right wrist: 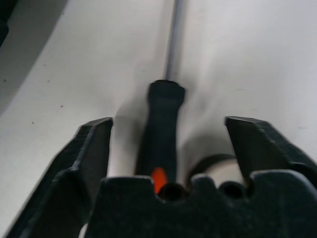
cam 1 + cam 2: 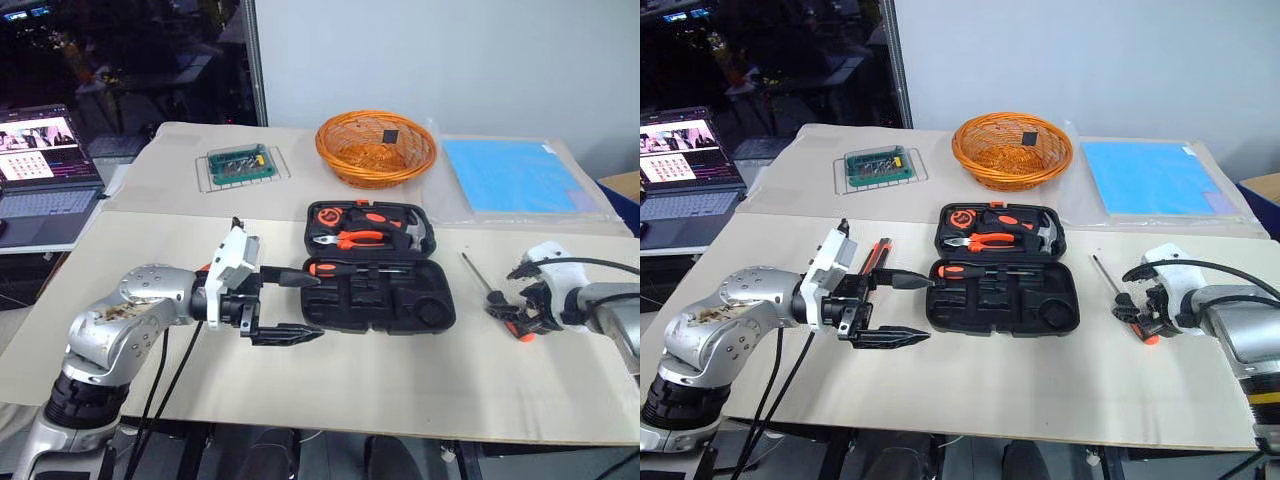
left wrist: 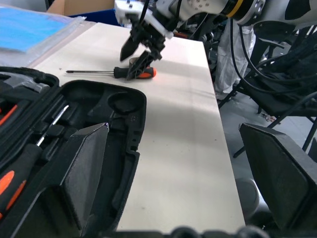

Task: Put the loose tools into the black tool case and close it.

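The black tool case point(image 2: 436, 300) lies open at the table's middle. Pliers, a hammer and a tape measure fill its far half, and one black-and-orange screwdriver point(image 2: 338, 268) lies in its near half. My left gripper point(image 2: 318, 308) hovers open and empty at the case's left edge. Behind that gripper an orange-black utility knife point(image 2: 876, 257) rests on the table. Right of the case lies a second black-and-orange screwdriver point(image 2: 478, 275). My right gripper point(image 2: 524, 320) is open, with that screwdriver's handle point(image 1: 162, 131) between its fingers and untouched. A small brownish tape roll point(image 1: 218, 168) sits beside the handle.
An orange wicker basket point(image 2: 375, 150) stands behind the case, with a blue sheet point(image 2: 515, 175) to its right and a green circuit board on a wire rack point(image 2: 240, 165) to its left. A laptop point(image 2: 40, 170) sits off the table's left side.
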Tool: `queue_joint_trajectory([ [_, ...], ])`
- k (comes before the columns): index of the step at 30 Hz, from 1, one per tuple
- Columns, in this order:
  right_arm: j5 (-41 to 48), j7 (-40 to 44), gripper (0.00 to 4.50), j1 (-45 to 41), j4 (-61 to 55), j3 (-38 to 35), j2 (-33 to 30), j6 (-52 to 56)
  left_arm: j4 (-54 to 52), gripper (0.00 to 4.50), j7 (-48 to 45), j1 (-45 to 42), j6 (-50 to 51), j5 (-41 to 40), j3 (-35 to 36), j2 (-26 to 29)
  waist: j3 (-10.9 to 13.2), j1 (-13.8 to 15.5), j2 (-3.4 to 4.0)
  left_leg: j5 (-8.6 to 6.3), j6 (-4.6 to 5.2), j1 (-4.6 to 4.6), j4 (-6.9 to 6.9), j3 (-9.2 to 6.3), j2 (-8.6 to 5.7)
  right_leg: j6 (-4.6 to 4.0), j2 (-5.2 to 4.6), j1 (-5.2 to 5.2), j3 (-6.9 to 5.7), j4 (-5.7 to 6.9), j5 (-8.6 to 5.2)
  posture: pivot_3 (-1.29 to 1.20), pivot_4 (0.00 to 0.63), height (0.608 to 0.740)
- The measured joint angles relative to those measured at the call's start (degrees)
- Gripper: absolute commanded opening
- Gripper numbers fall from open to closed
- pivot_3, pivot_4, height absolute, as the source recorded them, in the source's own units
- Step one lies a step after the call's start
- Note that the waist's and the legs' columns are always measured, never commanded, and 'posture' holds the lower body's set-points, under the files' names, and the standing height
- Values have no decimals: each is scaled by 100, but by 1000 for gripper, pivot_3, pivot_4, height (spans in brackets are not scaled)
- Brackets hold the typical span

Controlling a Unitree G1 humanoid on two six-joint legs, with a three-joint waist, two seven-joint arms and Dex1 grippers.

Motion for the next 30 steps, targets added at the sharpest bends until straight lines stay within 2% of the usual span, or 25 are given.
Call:
queue_joint_trajectory([
  [1, -7, 16, 2740, -22, 2, 14, 2, -1, -13, 4500, 14, -4, -4, 1, 0, -14, 0, -2, 0, 0, 0, 0, 0, 0, 0, 0, 0, 0, 0, -1, 0, 0, 150, 740],
  [3, -28, 45, 1940, -31, 46, 21, 9, -8, -31, 4500, 92, -4, -14, 4, 0, -39, 0, 2, 0, 0, 0, 0, 0, 0, 0, 1, 0, 0, 0, 0, 1, 0, 150, 740],
  [7, -59, 67, 670, -12, 33, 3, 9, -66, -28, 4500, 213, 1, -14, 8, 3, -43, 0, 4, 0, 0, 0, 0, 0, -1, -1, 1, 0, -1, 0, 2, 0, 0, 150, 740],
  [11, -54, 116, 644, 14, -207, -237, -6, -301, 1, 4500, 504, 160, -93, 26, 163, -174, 1, -15, 2, 0, 0, 0, -1, 2, -1, 1, 0, -6, 5, 4, 1, 0, 150, 740],
  [14, 1, 454, 644, -481, -831, -180, -70, -500, 79, 4500, 598, 465, -279, 75, 426, -99, 5, -111, 9, 0, 0, 2, -4, 8, 6, 0, 3, -20, 8, 14, -1, 0, 150, 740],
  [17, -151, 913, 644, -1242, -1333, 414, 28, -959, 126, 4500, 447, 731, -107, -145, 671, 191, 6, -168, 7, -1, -2, 10, -5, 5, 22, 18, 17, -21, 4, 19, -22, 0, 150, 740],
  [18, -352, 1177, 644, -1572, -1325, 876, 195, -1334, 147, 4500, 396, 896, -106, -209, 823, 299, 6, -183, 6, -2, -4, 12, -5, 4, 25, 19, 19, -21, 2, 19, -23, 0, 150, 740],
  [21, -862, 1680, 644, -1931, -938, 1883, 604, -2155, 191, 4500, 343, 1129, -107, -235, 1019, 447, 9, -138, 3, -1, -7, 12, -3, 2, 16, 15, 16, -46, 4, 19, -20, 0, 150, 740],
  [25, -1591, 2153, 644, -2429, 202, 2643, 959, -3191, 132, 4500, 416, 1253, -83, -388, 1212, 481, 14, -31, 1, 1, -10, 5, 0, 8, -6, -4, 2, -54, 14, 15, 5, 0, 150, 740],
  [30, -2003, 2531, 643, -2661, 975, 2768, 1177, -3747, -196, 4500, 554, 1539, 7, -505, 1367, 504, 15, -22, 0, -6, -26, 4, -4, 5, -5, -16, 4, -73, 17, 58, 3, 0, 150, 740],
])
